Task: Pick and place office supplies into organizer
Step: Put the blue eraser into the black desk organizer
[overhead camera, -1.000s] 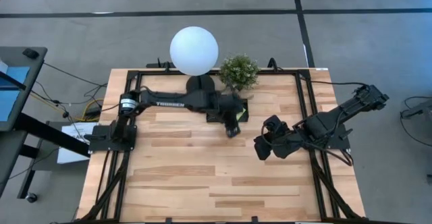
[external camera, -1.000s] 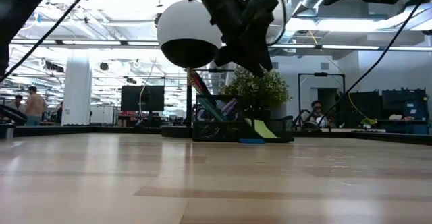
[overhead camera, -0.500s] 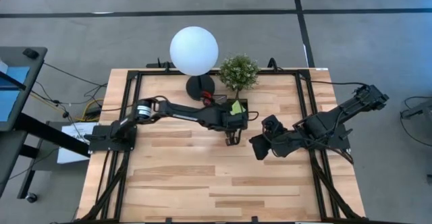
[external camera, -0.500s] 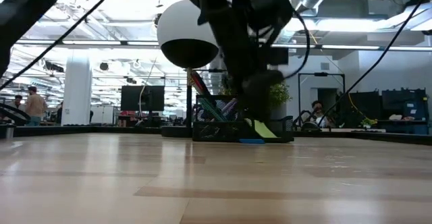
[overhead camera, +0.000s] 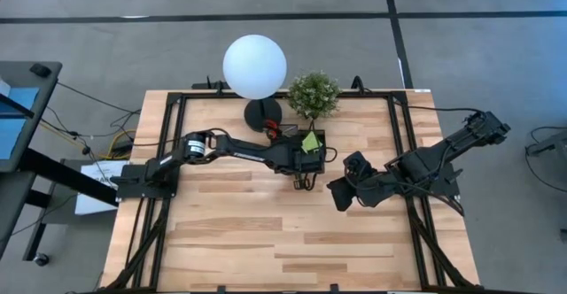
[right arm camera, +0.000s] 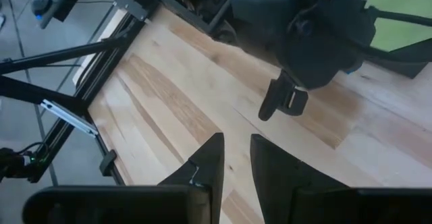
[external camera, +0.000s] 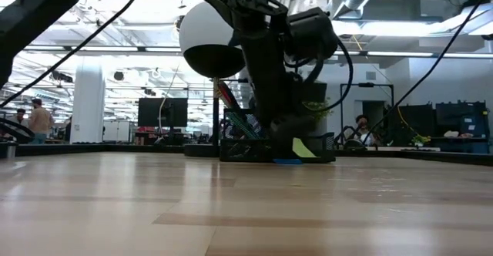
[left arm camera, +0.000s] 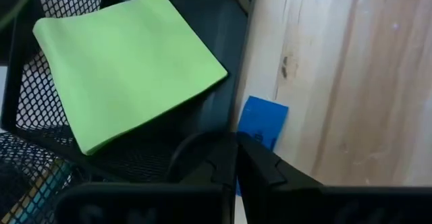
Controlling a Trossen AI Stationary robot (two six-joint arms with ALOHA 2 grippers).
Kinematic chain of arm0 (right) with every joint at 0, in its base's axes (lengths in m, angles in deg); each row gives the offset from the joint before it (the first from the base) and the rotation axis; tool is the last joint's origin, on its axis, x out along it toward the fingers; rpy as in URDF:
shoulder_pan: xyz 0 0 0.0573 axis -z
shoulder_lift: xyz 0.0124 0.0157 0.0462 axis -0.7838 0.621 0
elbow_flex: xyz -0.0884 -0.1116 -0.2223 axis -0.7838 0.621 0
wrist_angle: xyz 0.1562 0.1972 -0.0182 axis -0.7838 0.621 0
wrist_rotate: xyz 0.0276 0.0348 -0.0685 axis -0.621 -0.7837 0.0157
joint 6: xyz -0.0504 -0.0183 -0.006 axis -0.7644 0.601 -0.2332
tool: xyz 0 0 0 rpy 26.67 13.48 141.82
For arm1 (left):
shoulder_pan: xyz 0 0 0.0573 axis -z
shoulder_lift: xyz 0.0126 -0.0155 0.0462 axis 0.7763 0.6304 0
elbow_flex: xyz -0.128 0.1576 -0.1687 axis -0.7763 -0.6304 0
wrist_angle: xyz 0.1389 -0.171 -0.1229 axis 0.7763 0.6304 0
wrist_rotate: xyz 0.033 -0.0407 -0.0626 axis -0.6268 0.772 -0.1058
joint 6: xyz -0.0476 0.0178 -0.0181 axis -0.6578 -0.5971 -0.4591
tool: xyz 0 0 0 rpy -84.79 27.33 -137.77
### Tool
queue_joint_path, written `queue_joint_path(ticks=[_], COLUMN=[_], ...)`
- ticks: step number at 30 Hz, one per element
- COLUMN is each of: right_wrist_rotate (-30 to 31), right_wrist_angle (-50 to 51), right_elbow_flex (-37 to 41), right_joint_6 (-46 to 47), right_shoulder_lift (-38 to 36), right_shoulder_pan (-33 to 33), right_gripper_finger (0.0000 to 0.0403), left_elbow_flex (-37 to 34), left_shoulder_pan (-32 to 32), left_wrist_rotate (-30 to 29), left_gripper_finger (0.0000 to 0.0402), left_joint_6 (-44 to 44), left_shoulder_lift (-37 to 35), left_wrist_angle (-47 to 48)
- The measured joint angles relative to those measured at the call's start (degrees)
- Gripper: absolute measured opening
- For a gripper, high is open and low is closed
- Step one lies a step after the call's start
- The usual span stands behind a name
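While the right gripper (overhead camera: 341, 192) waits narrow-jawed, the left gripper (overhead camera: 304, 181) reaches low beside the organizer (overhead camera: 321, 135), jaws pressed together.

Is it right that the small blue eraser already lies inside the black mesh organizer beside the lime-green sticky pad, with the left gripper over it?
Not quite. The small blue eraser lies on the wooden table, just outside the black mesh organizer. The left wrist view shows it. The lime-green sticky pad is in the organizer, and the left gripper is over the eraser.

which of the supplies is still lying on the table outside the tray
The small blue eraser: it lies on the wood beside the tray, while the green sticky pad rests inside.
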Motion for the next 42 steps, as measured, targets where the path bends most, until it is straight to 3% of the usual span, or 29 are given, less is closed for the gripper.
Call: queue_joint_path(ticks=[8, 21, 25, 29, 34, 36, 38, 42], right_wrist_rotate=[-0.1, -0.3, -0.3, 1.7, 5.6, 9.4, 17.6, 35.1], right_wrist_angle=[0.0, -0.1, 0.0, 0.0, -2.1, -2.7, -2.3, -0.3], right_elbow_flex=[0.0, 0.0, 0.0, 0.0, 0.1, 0.1, 0.0, 0.0], right_joint_6=[0.0, -2.6, -2.5, -2.6, -2.6, -2.6, -2.6, -3.8], right_shoulder_lift=[0.0, 0.0, 0.0, 0.0, -0.9, -3.2, -5.6, -10.5], right_shoulder_pan=[0.0, -0.2, -0.5, -1.9, -7.2, -10.5, -14.2, -21.5], right_gripper_finger=[0.0066, 0.0066, 0.0066, 0.0066, 0.0066, 0.0066, 0.0066, 0.0066], left_elbow_flex=[-0.1, 6.3, 10.8, 16.0, 29.4, 32.5, 28.8, 28.7], left_shoulder_pan=[0.3, 7.9, 10.7, 11.6, 9.2, 8.1, 6.7, 3.1], left_wrist_rotate=[1.5, 16.4, 15.2, 10.0, 11.1, 10.3, 13.0, 16.3], left_gripper_finger=[0.0, 0.0, 0.0, 0.0, 0.0, 0.0, 0.0, 0.0], left_joint_6=[-0.5, -3.3, -4.2, -4.3, -4.9, -4.5, -3.0, -6.7], left_shoulder_lift=[0.0, 0.5, 0.5, 0.5, 0.5, -1.4, -7.4, -19.8], left_wrist_angle=[0.8, 19.8, 26.9, 33.4, 52.2, 52.1, 48.6, 47.4])
